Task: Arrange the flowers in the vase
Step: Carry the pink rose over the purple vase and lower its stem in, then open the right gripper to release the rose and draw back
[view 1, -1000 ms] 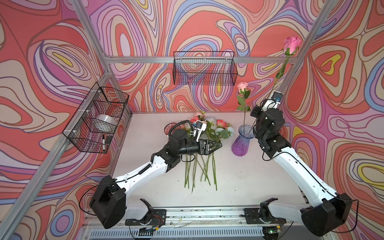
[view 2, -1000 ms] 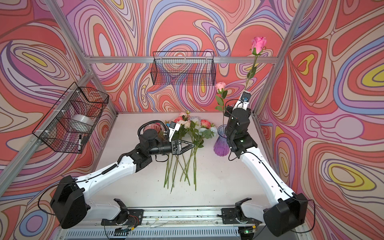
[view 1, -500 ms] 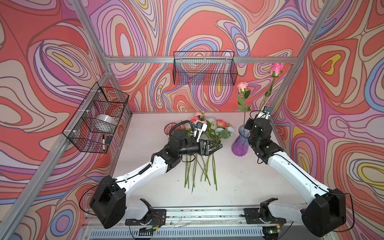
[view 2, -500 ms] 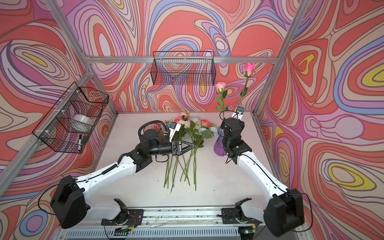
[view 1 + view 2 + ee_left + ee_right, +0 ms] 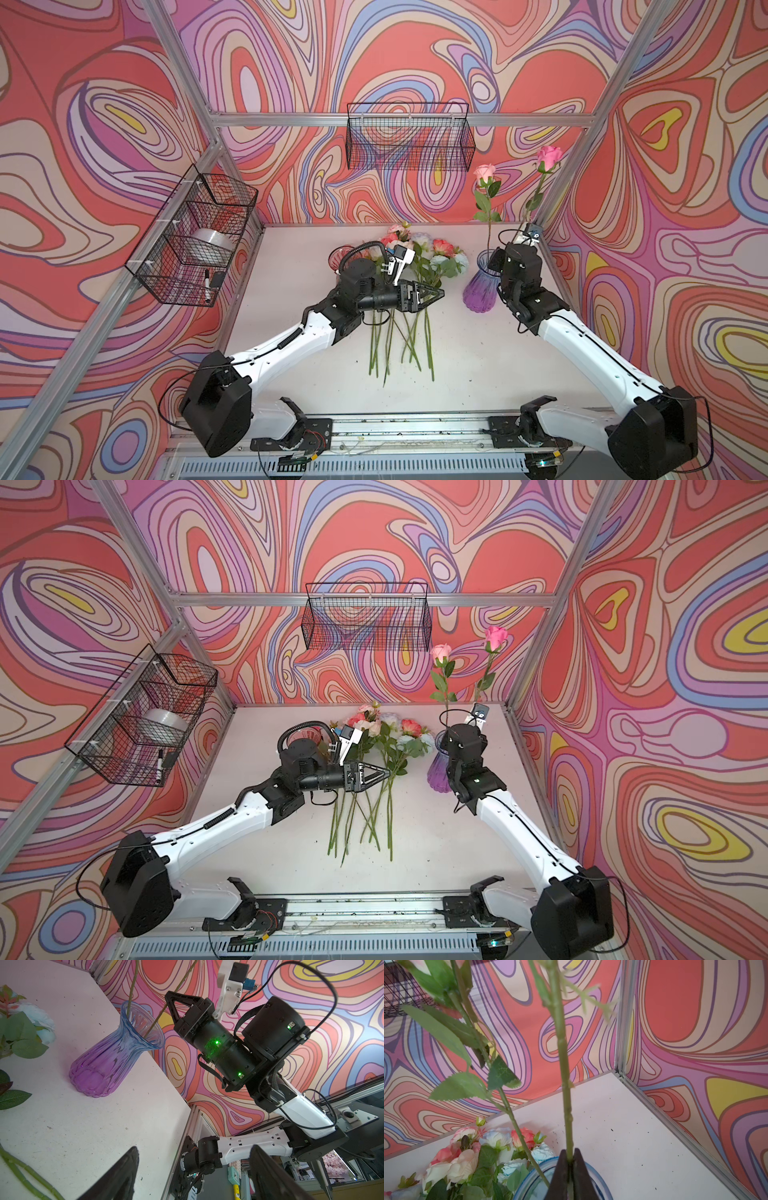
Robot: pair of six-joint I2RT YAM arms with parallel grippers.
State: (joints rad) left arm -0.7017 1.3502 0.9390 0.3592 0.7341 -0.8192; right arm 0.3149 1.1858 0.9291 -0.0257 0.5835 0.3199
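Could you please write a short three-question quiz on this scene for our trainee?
1. True or false: the left gripper is gripping a flower.
2. How many rose stems enter the ribbed purple-and-blue glass vase? A one, B two, C four.
3. Fill in: the right gripper is shut on the ____ of the deep pink rose.
Key: 1 false; 2 B; 3 stem.

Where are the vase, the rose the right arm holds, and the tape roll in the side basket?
vase point(image 5: 478, 293), in a top view, on its purple belly.
held rose point(image 5: 549, 157), in a top view, on its pink bloom.
tape roll point(image 5: 211, 245), in a top view, on its outer face.
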